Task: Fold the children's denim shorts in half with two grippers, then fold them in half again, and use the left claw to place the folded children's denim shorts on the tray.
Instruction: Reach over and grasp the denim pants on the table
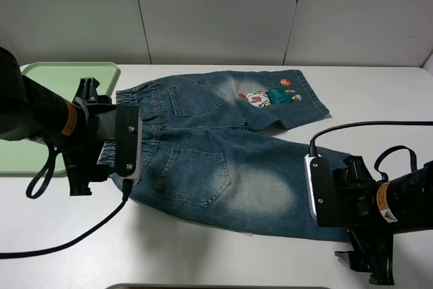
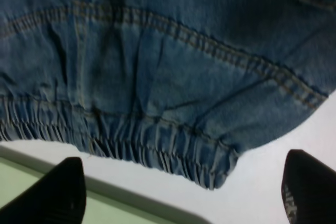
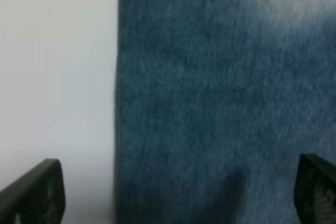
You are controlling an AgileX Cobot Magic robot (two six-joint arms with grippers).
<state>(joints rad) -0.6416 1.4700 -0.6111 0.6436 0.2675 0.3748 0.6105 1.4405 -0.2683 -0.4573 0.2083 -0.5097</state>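
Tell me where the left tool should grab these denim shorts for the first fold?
Probably the near corner of the gathered waistband, approached from the tray side: the shorts lie flat, and that thick edge faces the open left tool.

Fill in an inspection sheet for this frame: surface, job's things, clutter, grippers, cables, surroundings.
Surface: white table.
Job's things: denim shorts spread flat, unfolded, pockets up, waistband toward the tray; pale green tray at the left, nothing seen on it.
Clutter: nothing seen.
Grippers: left gripper open at the waistband corner; right gripper open over the near leg's edge; neither holds cloth.
Cables: black cable trails from the left arm across the table; a second cable loops above the right arm.
Surroundings: white panelled wall.
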